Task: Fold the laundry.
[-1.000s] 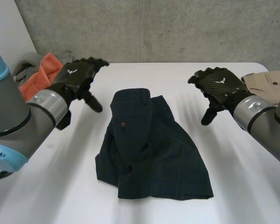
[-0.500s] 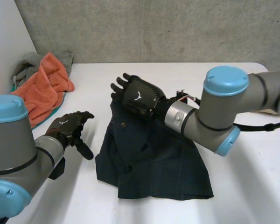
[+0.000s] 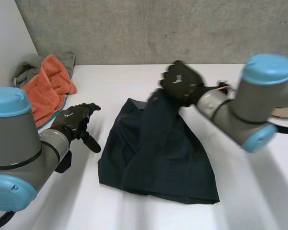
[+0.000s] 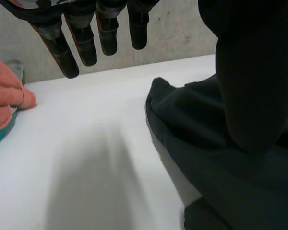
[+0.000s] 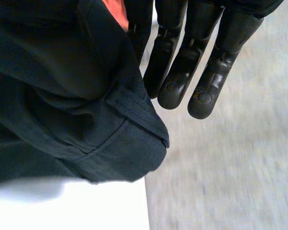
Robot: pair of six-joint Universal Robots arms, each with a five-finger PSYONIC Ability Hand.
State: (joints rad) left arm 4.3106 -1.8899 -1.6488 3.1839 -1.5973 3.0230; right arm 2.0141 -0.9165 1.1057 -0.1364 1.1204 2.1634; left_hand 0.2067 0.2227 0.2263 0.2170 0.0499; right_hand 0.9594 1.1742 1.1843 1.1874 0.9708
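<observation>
Dark navy shorts (image 3: 158,158) lie in the middle of the white table (image 3: 134,76). My right hand (image 3: 180,81) is above their far edge, shut on the waistband and holding that part up off the table. In the right wrist view the waistband (image 5: 110,124) hangs against the fingers (image 5: 182,72). My left hand (image 3: 74,120) hovers open just left of the shorts, touching nothing. In the left wrist view its fingers (image 4: 86,43) point over bare table, with the shorts (image 4: 221,163) beside them.
A pile of orange and grey cloth (image 3: 48,84) sits at the far left corner, also the orange cloth (image 4: 5,96) beyond my left fingertips. A beige garment (image 3: 285,112) lies at the right edge behind my right arm. A grey wall backs the table.
My right hand closed on the waistband at the shorts' far left and pulled it up and to the right, opening the folded part. My left hand lowered to the table's left side.
</observation>
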